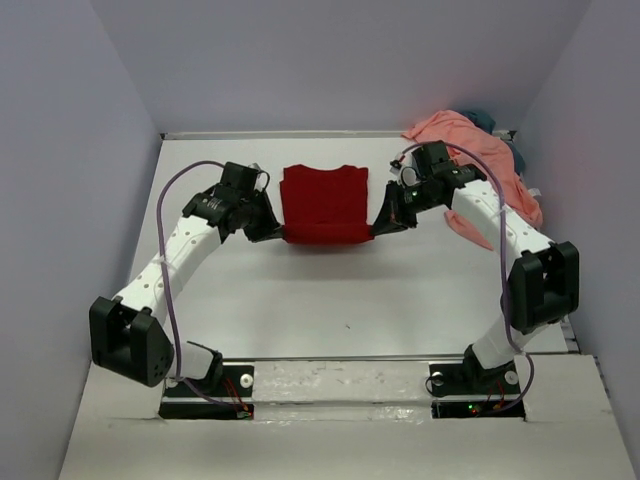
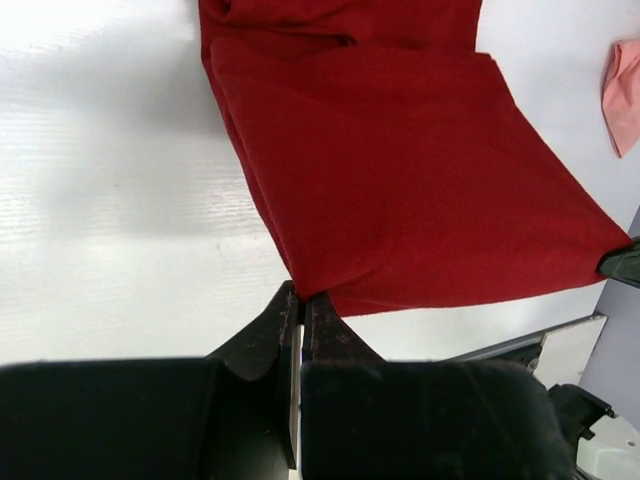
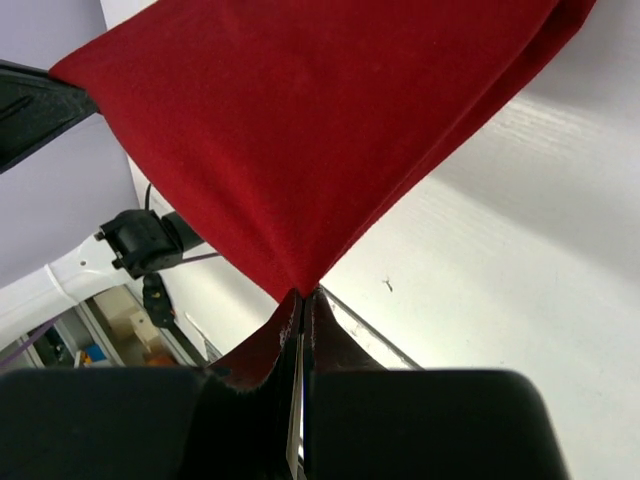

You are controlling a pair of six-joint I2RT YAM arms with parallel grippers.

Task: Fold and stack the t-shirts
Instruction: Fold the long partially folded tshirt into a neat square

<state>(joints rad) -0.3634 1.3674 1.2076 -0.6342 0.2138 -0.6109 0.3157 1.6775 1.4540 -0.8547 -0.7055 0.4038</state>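
The dark red t-shirt [image 1: 323, 203] lies partly folded at the table's far middle, its near edge lifted between both grippers. My left gripper [image 1: 276, 235] is shut on its near left corner; the left wrist view shows the cloth [image 2: 400, 170] pinched at the closed tips [image 2: 301, 297]. My right gripper [image 1: 379, 230] is shut on the near right corner; the right wrist view shows the cloth [image 3: 300, 130] pinched at the tips [image 3: 303, 294]. The salmon pink t-shirt [image 1: 480, 160] lies crumpled at the far right corner, over a slate blue-grey t-shirt [image 1: 518, 155] that barely shows.
The white table [image 1: 330, 300] is walled at the back and both sides. The pink shirt pile lies under my right arm's forearm. A silver mounting rail [image 1: 340, 375] with both arm bases runs along the near edge.
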